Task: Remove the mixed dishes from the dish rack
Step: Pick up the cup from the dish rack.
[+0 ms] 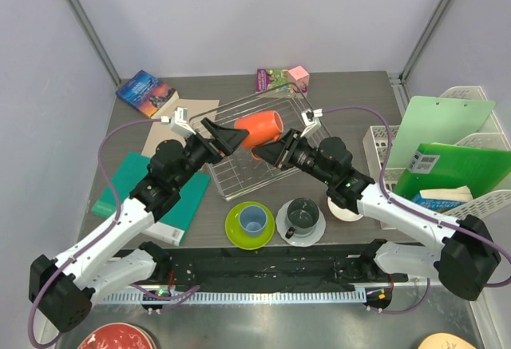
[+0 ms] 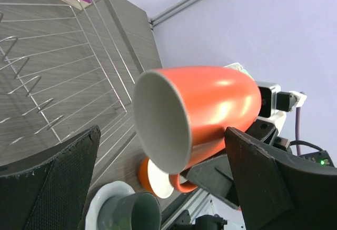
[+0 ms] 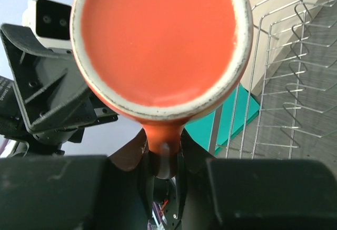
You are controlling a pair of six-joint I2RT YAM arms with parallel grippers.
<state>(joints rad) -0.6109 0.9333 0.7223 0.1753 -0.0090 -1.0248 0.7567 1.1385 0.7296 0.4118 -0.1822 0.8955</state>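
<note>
The left gripper [image 1: 227, 136] hangs at the mug's 9 o'clock, jaws spread wide and empty, facing its mouth; the orange mug [image 1: 263, 128] lies on its side in the air above the rack [image 1: 239, 177]; the right gripper [image 1: 267, 153], at its 5 o'clock, is pinched narrowly on the handle alone. Such a thin hold could let the mug swivel; a left finger nudging the rim, or the right letting go early, could drop it onto the wires or onto the cup [image 1: 253, 220] at the rack's 6 o'clock.
</note>
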